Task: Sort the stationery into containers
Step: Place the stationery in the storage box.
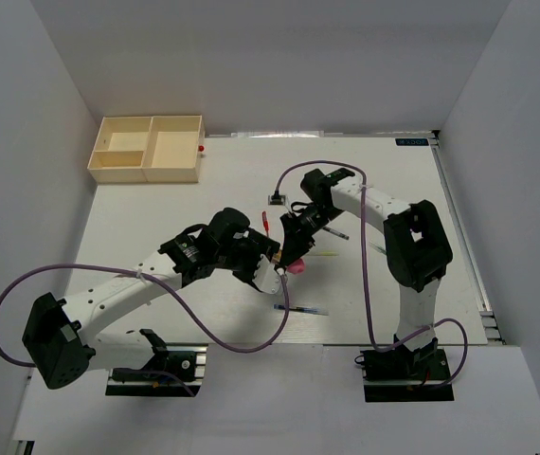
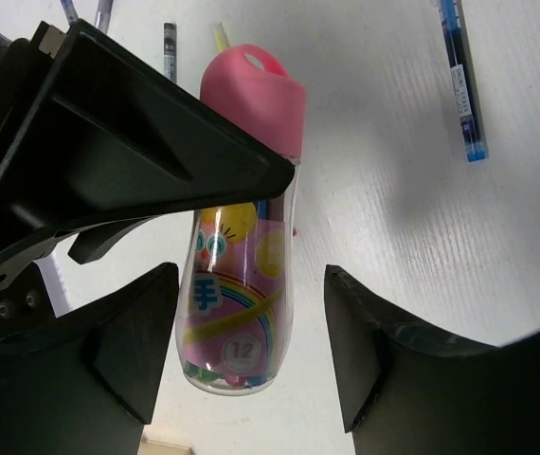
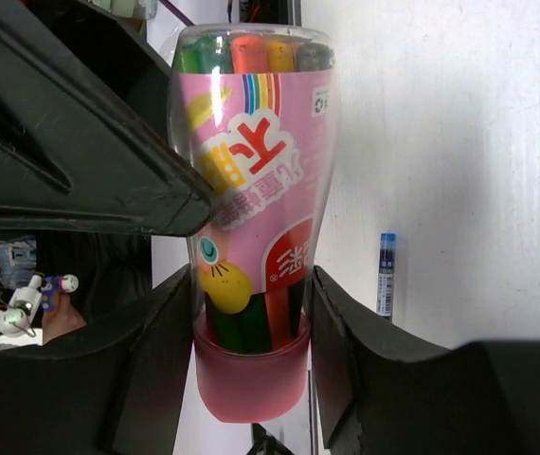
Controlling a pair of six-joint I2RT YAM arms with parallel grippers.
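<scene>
The short pink cylinder (image 1: 297, 268), a clear tube of coloured markers with a pink cap, hangs above the table between both grippers. My right gripper (image 3: 249, 284) is shut on its pink cap end (image 3: 251, 374). My left gripper (image 2: 249, 275) is open around the other end of the cylinder (image 2: 237, 284), with a gap at the right finger (image 2: 374, 351). In the top view the grippers meet at mid-table, left (image 1: 268, 270) and right (image 1: 294, 248). The cream tray (image 1: 149, 142) stands at the far left.
A blue pen (image 1: 300, 309) lies near the front and also shows in the left wrist view (image 2: 461, 81) and the right wrist view (image 3: 385, 275). A red pen (image 1: 266, 223), a yellow-green pen (image 1: 325, 254), a dark pen (image 1: 336, 232) and a small whitish item (image 1: 278, 200) lie around the grippers.
</scene>
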